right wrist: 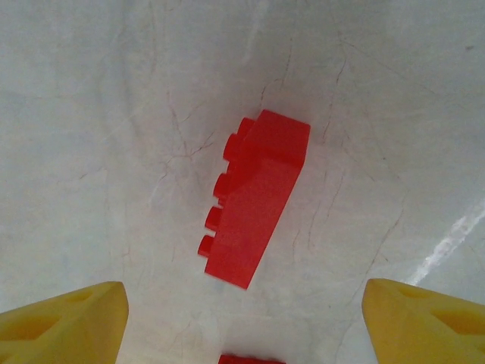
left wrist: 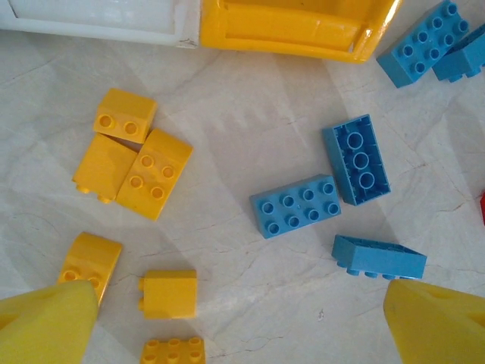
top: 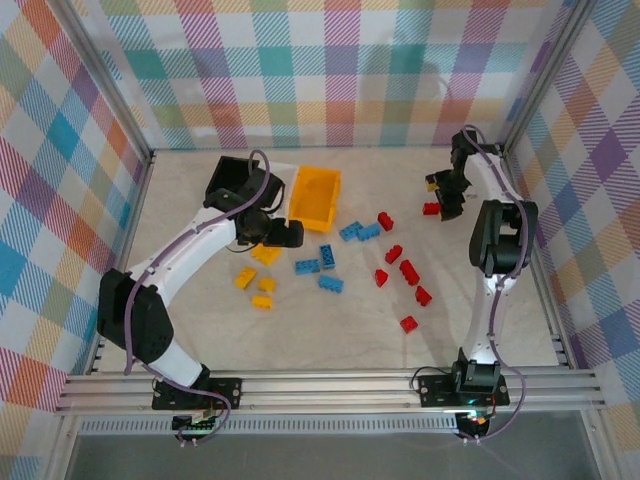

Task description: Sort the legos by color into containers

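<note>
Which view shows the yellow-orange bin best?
Top external: the whole yellow-orange bin is in frame, with all four walls and its open top visible from above. The left wrist view catches part of one wall along the frame's top edge, with the rest cropped off.

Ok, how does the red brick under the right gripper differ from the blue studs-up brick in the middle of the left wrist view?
The red brick is red, the blue brick blue. The red brick lies on its side, studs pointing sideways; the blue brick sits flat, eight studs up. The red brick has bare table beside it; the blue brick lies beside another blue brick. Both rest on the table, unheld.
</note>
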`<state>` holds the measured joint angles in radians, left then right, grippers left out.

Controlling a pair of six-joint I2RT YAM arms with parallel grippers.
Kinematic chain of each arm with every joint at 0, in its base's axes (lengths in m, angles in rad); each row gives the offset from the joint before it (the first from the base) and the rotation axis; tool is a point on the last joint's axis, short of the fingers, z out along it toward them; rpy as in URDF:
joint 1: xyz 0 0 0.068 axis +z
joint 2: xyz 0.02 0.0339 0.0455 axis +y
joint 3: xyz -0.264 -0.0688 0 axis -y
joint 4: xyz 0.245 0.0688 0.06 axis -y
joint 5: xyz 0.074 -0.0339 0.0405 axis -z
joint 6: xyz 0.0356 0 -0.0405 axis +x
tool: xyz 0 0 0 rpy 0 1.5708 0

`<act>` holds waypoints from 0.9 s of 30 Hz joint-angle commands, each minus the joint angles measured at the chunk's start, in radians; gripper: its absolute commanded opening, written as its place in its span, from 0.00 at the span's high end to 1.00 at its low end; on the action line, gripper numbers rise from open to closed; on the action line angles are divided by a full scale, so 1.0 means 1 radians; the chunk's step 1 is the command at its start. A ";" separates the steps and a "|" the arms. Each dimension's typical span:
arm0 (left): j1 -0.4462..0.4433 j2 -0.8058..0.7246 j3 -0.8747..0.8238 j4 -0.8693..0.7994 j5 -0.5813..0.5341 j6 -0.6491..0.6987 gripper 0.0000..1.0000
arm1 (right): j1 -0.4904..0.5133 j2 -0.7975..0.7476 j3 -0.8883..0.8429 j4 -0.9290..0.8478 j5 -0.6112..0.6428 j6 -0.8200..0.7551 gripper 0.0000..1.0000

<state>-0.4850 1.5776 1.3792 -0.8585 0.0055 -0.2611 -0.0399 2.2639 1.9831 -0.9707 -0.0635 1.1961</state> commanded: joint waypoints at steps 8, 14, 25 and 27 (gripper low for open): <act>0.012 -0.048 -0.028 -0.029 -0.030 0.002 0.03 | -0.007 0.110 0.108 -0.105 0.029 0.028 0.22; 0.016 -0.074 -0.067 -0.027 -0.052 0.002 0.03 | -0.008 0.146 0.118 -0.107 0.004 0.019 0.37; 0.018 -0.108 -0.109 0.004 -0.070 -0.007 0.04 | -0.005 0.044 -0.007 -0.032 -0.034 -0.046 0.78; 0.019 -0.111 -0.114 0.010 -0.069 -0.015 0.04 | -0.004 -0.008 -0.069 0.003 -0.062 -0.088 0.78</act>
<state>-0.4747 1.4963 1.2797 -0.8593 -0.0471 -0.2649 -0.0410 2.3428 1.9690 -0.9874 -0.0822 1.1652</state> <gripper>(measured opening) 0.964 0.247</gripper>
